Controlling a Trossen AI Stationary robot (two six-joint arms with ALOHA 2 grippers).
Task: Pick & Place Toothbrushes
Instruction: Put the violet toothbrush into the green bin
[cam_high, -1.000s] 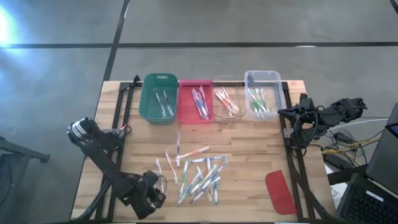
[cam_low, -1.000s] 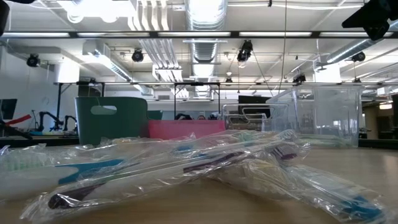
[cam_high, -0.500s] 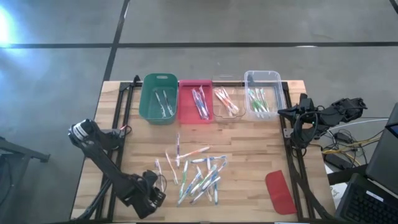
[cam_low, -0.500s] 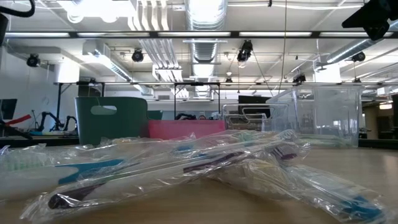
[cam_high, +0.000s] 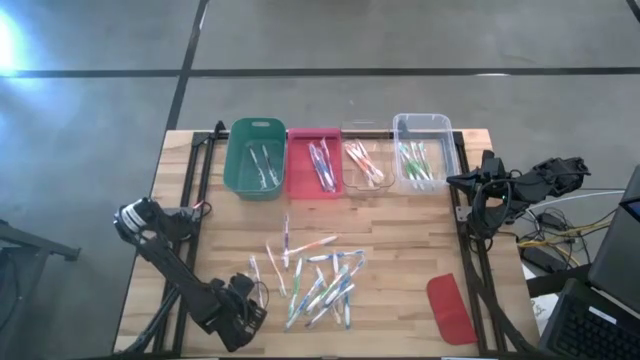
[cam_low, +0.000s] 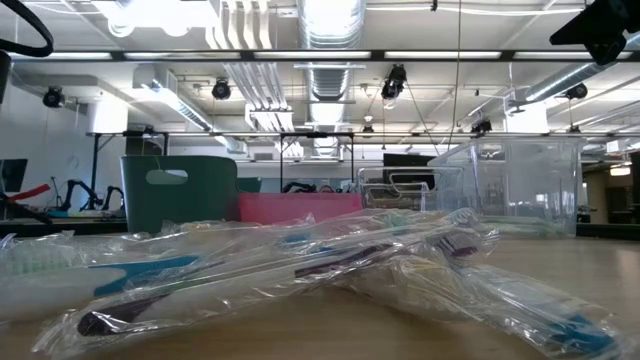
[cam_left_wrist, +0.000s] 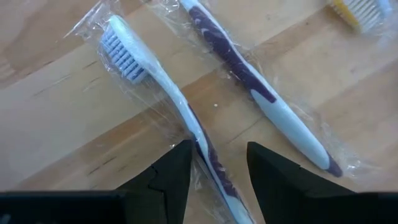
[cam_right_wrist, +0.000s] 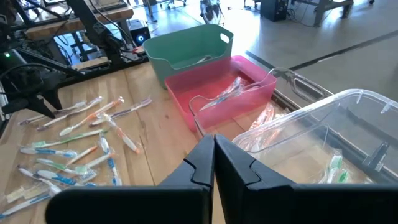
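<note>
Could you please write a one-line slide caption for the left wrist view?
Left hand, open, straddles a wrapped purple-and-white toothbrush on the wooden table; a second one lies beside it.

From up here I see a grey concrete floor crossed by dark seams. Level across the wooden surface, ceiling ducts and bright strip lights hang overhead.

Four bins along table's far edge, loose toothbrushes before them
</note>
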